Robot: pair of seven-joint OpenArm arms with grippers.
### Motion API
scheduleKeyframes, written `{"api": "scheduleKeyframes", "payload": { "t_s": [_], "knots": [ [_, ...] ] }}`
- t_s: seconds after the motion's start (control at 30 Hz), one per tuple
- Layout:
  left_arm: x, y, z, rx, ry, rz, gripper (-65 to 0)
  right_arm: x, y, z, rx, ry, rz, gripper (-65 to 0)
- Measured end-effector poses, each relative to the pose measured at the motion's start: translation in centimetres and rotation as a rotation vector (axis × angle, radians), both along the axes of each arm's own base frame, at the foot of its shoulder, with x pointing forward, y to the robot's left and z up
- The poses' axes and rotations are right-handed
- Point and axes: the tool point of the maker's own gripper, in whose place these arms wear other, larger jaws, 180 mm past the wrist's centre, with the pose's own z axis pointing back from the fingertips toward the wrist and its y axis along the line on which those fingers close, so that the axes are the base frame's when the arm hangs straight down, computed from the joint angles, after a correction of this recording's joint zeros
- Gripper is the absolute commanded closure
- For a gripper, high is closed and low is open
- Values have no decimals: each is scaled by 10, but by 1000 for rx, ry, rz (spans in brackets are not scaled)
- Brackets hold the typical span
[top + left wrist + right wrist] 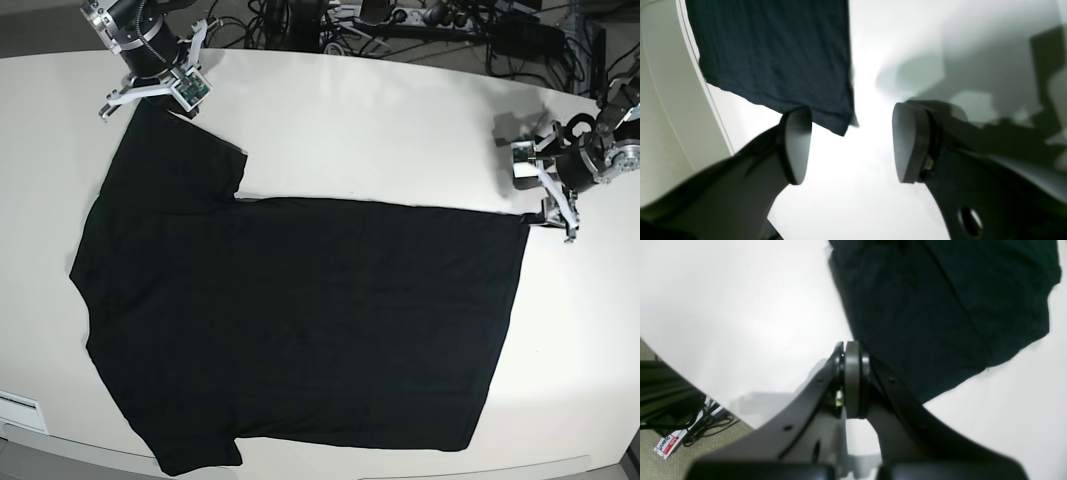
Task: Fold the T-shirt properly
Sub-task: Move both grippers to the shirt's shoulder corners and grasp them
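Note:
The black T-shirt [300, 320] lies spread flat on the white table [400, 120], plain side up, collar end to the left and hem to the right. My left gripper [548, 200] stands open just off the hem's far corner. In the left wrist view its fingers [796, 146] stand wide apart with the T-shirt's corner [773, 56] showing in the gap between them, nearer the left one. My right gripper [150, 97] is at the far sleeve's tip. In the right wrist view my right gripper [851, 380] has its pads pressed together; the T-shirt [940, 306] reaches its tip, and no cloth shows between the pads.
Cables and equipment [400, 20] crowd the table's far edge. A white label [20, 410] sits at the near left edge. Past the table's edge in the right wrist view are carpet, cables and a printed packet [668, 445]. The table's rim [703, 83] runs close to the left gripper.

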Motion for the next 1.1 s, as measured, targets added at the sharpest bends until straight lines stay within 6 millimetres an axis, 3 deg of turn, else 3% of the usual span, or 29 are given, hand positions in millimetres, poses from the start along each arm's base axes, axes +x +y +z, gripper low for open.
{"api": "scheduleKeyframes", "payload": {
  "t_s": [0.23,0.47,0.5,0.53,0.6,0.63,0.73,0.8,0.9,1.1],
  "knots": [
    [19,11,-18,84,-7,-76,-394,0,0,0,-1,2,0,0],
    [49,-3,-31,114,-48,-99,-389,0,0,0,-2,1,0,0],
    [53,-6,-33,119,-55,-98,-362,0,0,0,-2,1,0,0],
    [56,-7,-34,133,-64,-92,-294,0,0,0,-1,2,0,0],
    [56,-9,-41,175,-64,-90,-98,0,0,0,-1,2,0,0],
    [55,-9,-43,189,-60,-88,-15,0,0,0,-1,1,0,-40],
    [55,-10,-42,178,-56,-48,0,-3,2,-2,-9,12,31,-238],
    [56,-10,-40,182,-65,-26,0,-3,2,-7,-11,19,36,-333],
    [60,-13,-36,178,-104,6,0,-6,-7,-27,-28,60,24,-346],
    [58,-23,-32,165,-116,-3,0,20,-24,-47,-66,32,-6,-346]
  ]
}}
